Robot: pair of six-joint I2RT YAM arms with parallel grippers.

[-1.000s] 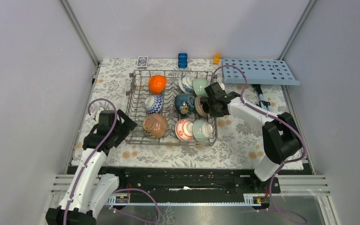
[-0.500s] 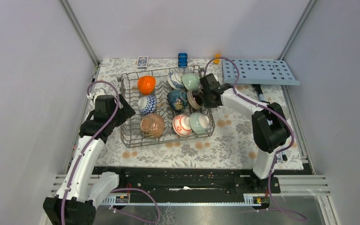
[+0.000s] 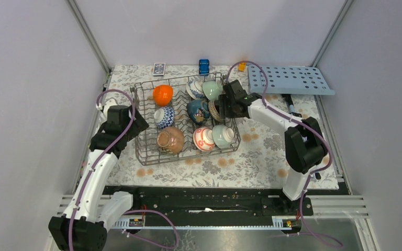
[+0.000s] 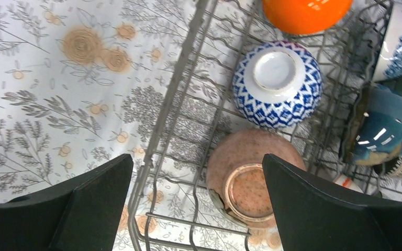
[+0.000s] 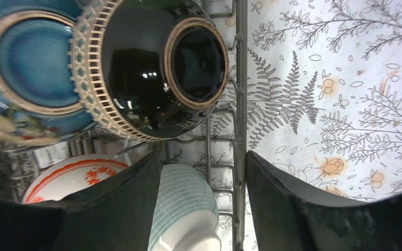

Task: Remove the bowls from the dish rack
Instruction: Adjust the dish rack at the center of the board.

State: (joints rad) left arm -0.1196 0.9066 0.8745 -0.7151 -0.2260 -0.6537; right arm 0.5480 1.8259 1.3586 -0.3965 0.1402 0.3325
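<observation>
Overhead view of a grey wire dish rack (image 3: 180, 97) on a flower-printed table cover (image 3: 261, 151), with the bowls all inside it. Along the rack's left side, from far to near, are an orange bowl (image 3: 163, 94), a blue-and-white bowl (image 3: 161, 116) turned foot up, and a speckled brown bowl (image 3: 170, 140), also foot up. At the rack's far end, towards the right, sit a blue-patterned white bowl (image 3: 194, 89) and a pale green bowl (image 3: 211, 90). Nearer is a dark blue bowl (image 3: 197, 111) with a glossy dark brown bowl (image 5: 152, 73) on its side just right of it. At the near end are a red-and-white bowl (image 3: 204, 139) and a second pale green bowl (image 3: 223, 136). The right gripper (image 5: 203, 157) is at the rack's right rim, just beside the dark brown bowl; its fingers stand apart and grip nothing, the bowl lying just past their tips. The left gripper (image 4: 196, 159) hovers over the rack's left rim, jaws spread wide and empty, to the left of the speckled brown bowl. Past the rack's far right corner lies a light-blue board with holes (image 3: 288, 79); past the rack's far edge are a small blue toy car (image 3: 204, 66) and a card box (image 3: 158, 68).
</observation>
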